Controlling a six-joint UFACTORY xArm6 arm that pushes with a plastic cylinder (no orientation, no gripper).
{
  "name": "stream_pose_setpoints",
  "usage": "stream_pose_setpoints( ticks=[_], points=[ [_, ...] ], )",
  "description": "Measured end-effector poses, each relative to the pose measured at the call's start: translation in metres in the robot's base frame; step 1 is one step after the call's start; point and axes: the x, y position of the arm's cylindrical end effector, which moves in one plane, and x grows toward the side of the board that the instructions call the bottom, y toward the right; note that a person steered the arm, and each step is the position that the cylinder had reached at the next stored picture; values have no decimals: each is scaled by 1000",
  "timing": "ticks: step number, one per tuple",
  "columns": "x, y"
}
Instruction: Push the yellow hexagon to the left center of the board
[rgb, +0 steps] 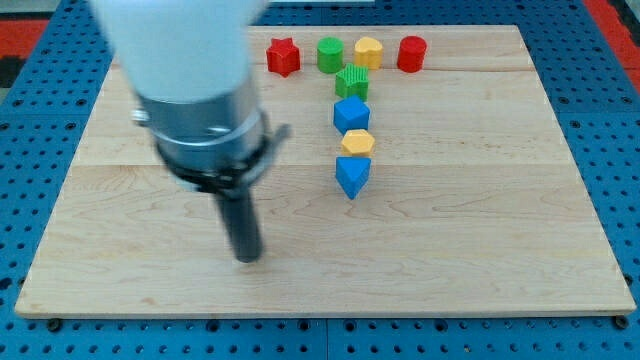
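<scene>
The yellow hexagon (357, 143) lies near the board's middle, wedged between a blue block (351, 114) above it and a blue triangular block (352, 176) below it. My tip (247, 257) rests on the board at the lower left of the middle, well to the left of and below the yellow hexagon, touching no block. The arm's white and grey body (195, 90) covers part of the board's upper left.
A row at the view's top holds a red star (283, 56), a green cylinder (330, 54), a yellow block (368, 52) and a red cylinder (411, 53). A green block (352, 82) sits just above the blue block. The wooden board (500, 220) lies on a blue pegboard.
</scene>
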Motion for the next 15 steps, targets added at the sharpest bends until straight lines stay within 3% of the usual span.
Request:
stream_pose_setpoints(
  ticks=[3, 5, 7, 11, 15],
  points=[
    [-9, 170],
    [-69, 200],
    [-105, 172],
    [-122, 143],
    [-142, 53]
  ],
)
